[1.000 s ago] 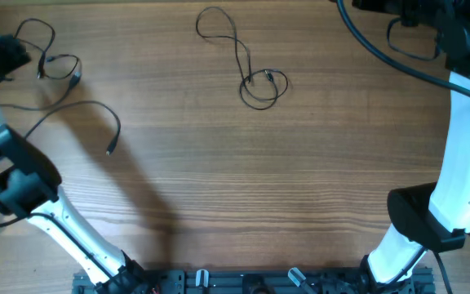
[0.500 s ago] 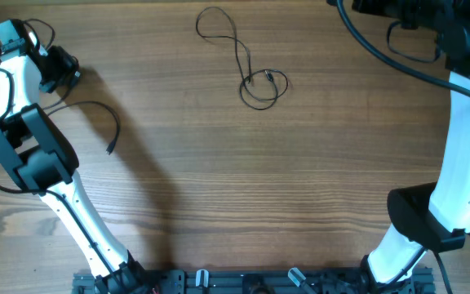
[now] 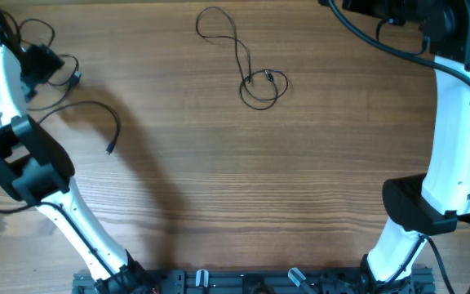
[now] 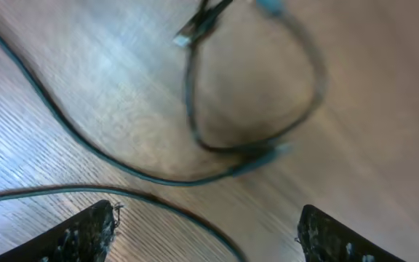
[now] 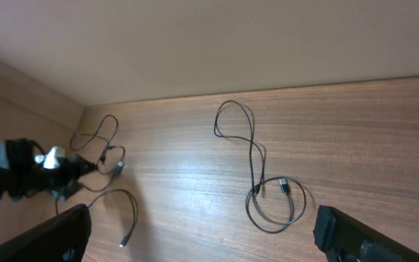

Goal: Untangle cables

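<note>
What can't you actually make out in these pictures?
Overhead: the left gripper covers part of the left cables, so their tangle is unclear.
Left wrist: the cable loop is blurred; its far side is a smear.
Overhead: the middle cable has plugs too small to identify.

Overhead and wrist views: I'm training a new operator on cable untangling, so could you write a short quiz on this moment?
1. Fill in: in the left wrist view, the left gripper hangs over the left cables with its jaws ___.
2. True or false: the right gripper is shut on a cable.
3. Pick one: the looped cable at the far middle of the table lies
A. between the left gripper's fingers
B. apart from both grippers
C. under the right arm's base

Key: 1 open; 2 false, its jaws are wide apart with nothing between them; 3 B.
</note>
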Controlling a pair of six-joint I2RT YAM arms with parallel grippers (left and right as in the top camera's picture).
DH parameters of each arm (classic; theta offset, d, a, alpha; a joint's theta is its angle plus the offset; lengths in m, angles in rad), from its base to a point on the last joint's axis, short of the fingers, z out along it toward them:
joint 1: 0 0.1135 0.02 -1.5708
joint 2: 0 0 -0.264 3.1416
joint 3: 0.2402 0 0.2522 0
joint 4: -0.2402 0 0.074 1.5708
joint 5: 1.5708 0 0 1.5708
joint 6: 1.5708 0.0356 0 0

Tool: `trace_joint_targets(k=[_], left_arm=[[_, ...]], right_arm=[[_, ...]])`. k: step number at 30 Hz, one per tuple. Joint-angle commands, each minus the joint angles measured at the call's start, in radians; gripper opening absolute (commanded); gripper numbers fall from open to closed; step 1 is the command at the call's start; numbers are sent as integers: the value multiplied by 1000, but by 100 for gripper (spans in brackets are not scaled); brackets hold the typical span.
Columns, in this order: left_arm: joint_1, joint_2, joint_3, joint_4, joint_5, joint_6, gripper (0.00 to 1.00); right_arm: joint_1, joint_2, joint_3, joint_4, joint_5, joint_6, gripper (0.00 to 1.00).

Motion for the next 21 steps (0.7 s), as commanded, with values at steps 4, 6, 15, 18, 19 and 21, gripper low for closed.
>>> trace_joint_targets(k=[4, 6, 15, 18, 19, 21], left_arm=[[26, 109, -12, 169, 125, -69, 63], [24, 132, -12, 207, 220, -69, 55], [1, 186, -8, 381, 414, -74, 6], [0, 160, -1, 485, 516, -149, 4], [-5, 150, -1, 496, 526, -148, 4], [-11, 137, 0, 503, 558, -148, 17]], right_arm=[[2, 9, -2, -2, -18, 8, 100], [2, 9, -2, -4, -27, 8, 100], [9, 9, -2, -3, -51, 8, 100], [9, 9, -2, -4, -51, 8, 100], [9, 9, -2, -3, -51, 8, 100], [9, 9, -2, -3, -51, 8, 100]])
